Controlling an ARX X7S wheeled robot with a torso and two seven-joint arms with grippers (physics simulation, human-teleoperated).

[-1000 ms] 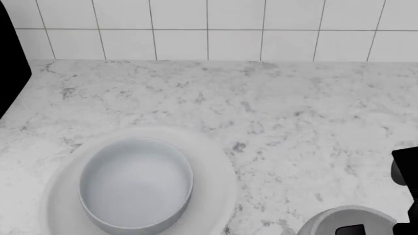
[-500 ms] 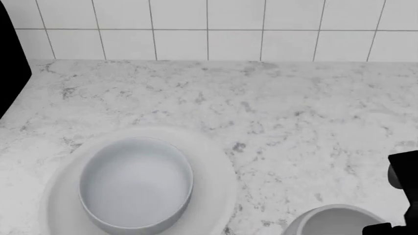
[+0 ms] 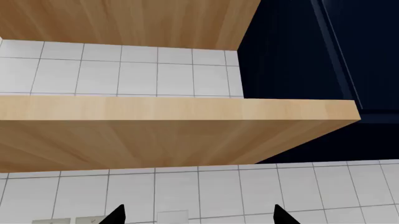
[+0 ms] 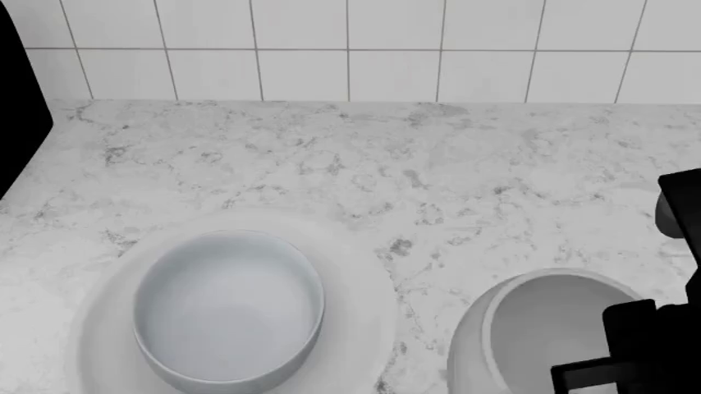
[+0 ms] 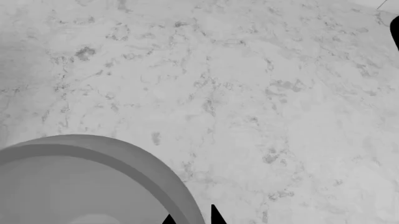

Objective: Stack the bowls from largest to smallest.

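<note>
The very wide shallow white bowl (image 4: 370,289) sits on the counter at the front left. The medium pale grey-blue bowl (image 4: 228,308) rests inside it. The small deep grey-white bowl (image 4: 537,328) is at the front right, tilted and raised off the counter. My right gripper (image 4: 613,365) is shut on its rim. In the right wrist view the bowl's wall (image 5: 93,163) passes between the two fingertips of the right gripper (image 5: 190,218). My left gripper (image 3: 196,218) is open and empty, pointing at the wall; it does not show in the head view.
The marble counter (image 4: 438,164) runs back to a white tiled wall (image 4: 383,49). A dark gap (image 4: 16,107) borders the counter's left end. The left wrist view shows a wooden wall cabinet (image 3: 156,126) and tiles (image 3: 218,191) beneath it.
My right gripper has lifted the small bowl and carried it up and a little left in the head view. The two nested bowls have not moved.
</note>
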